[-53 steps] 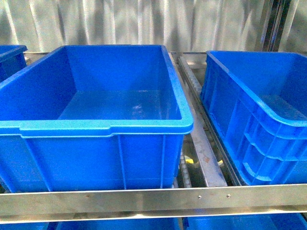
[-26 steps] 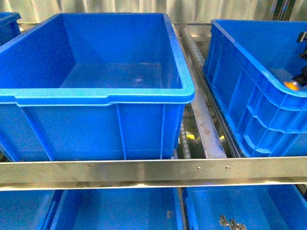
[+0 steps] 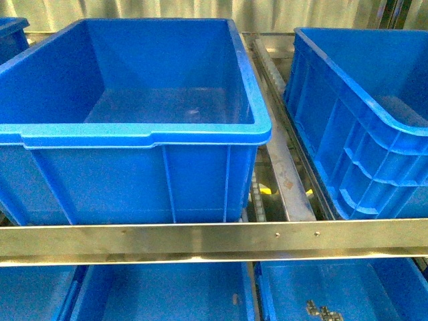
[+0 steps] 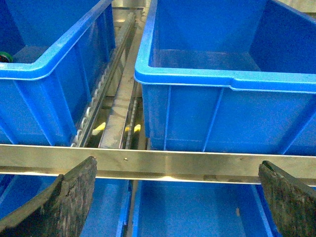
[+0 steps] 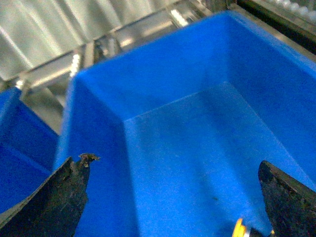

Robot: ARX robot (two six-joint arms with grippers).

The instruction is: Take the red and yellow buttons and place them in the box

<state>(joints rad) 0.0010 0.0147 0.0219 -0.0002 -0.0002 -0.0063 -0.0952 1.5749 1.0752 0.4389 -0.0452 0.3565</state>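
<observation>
yellow button: only a yellow-orange sliver shows, at the very edge of the right wrist view, low down inside a blue crate. Probably a cap, but it's too cropped to swear by.
red button: can't spot one in any view.
handling: my guess is small, light and rigid. The domed cap looks smooth and likely to slip, so I'd pinch the blocky body or the collar under the cap.
right gripper: jaws spread wide with nothing in them, hanging over that crate's inside. The sliver sits below them, much nearer one finger than the other, so not centred.
left gripper: jaws wide apart and empty too, in front of the shelf rail, nowhere near a button.
box: the big middle crate looks empty, so it reads as the drop spot to me.
</observation>
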